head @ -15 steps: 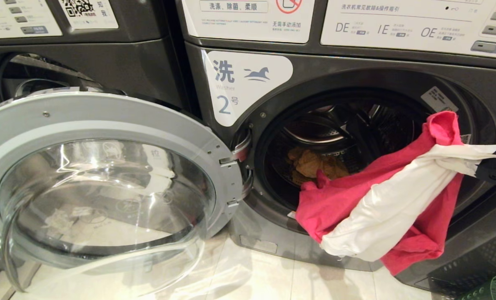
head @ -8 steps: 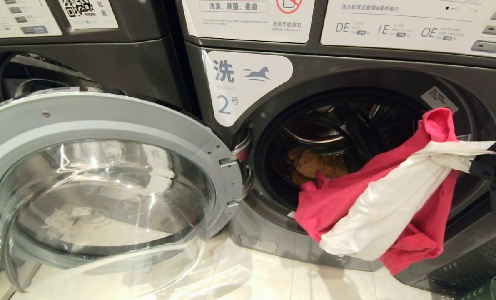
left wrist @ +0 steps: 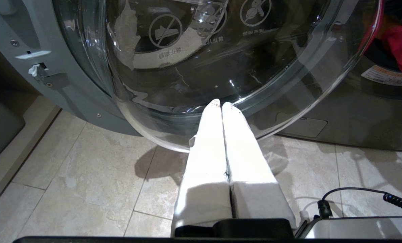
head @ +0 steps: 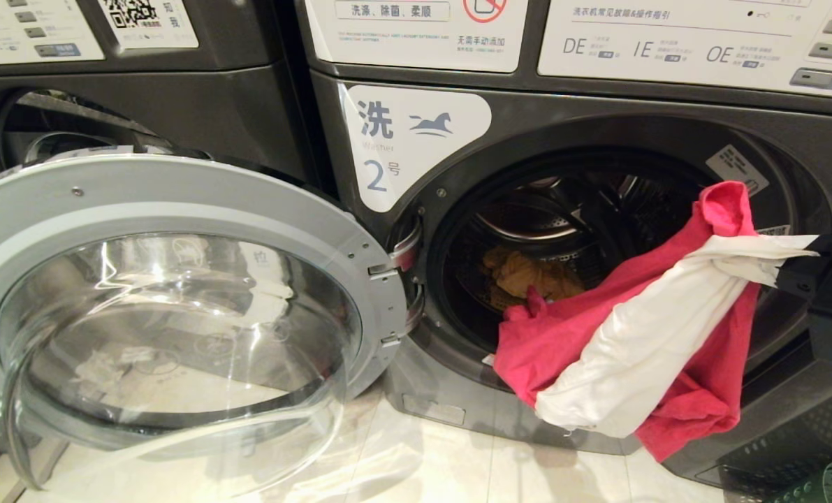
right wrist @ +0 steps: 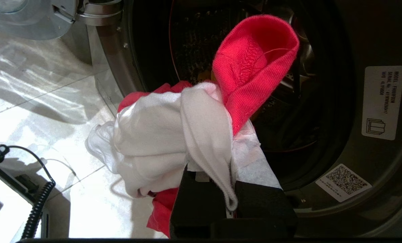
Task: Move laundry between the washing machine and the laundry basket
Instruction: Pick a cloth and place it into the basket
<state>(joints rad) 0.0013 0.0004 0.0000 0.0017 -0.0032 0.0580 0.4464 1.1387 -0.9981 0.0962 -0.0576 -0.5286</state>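
Nearest, low at 5 o'clock in the head view: corner of the green perforated plastic laundry basket (head: 831,485), just under the right arm, on the pale tiled floor (head: 402,461).

At 3 o'clock: right gripper (head: 796,269), black, clamped on a bunch of white cloth garment (head: 639,356) and bright red-pink cloth garment (head: 548,346), both pinched together, as the right wrist view confirms (right wrist: 217,179).

From the grip, bundle stretched taut-ish toward 8 o'clock, long axis slanting down and left, lower end draped over the lip of the drum opening and hanging outside it.

At 9 o'clock: round chrome-rimmed glass door (head: 171,307) swung wide. Below it, left gripper (left wrist: 221,106), white fingers pressed together on nothing, parked pointing at the door glass, far from the cloth.

Farther in: dark grey front-loading washing machine (head: 416,140) labelled 2; deep in its drum, a mustard yellow-orange cloth garment (head: 527,276), untouched.

Judgement: right arm alone placed for the carry; basket below and behind the grip, at 5 o'clock, so likely a pull out and right to clear the trailing end off the lip before lowering.
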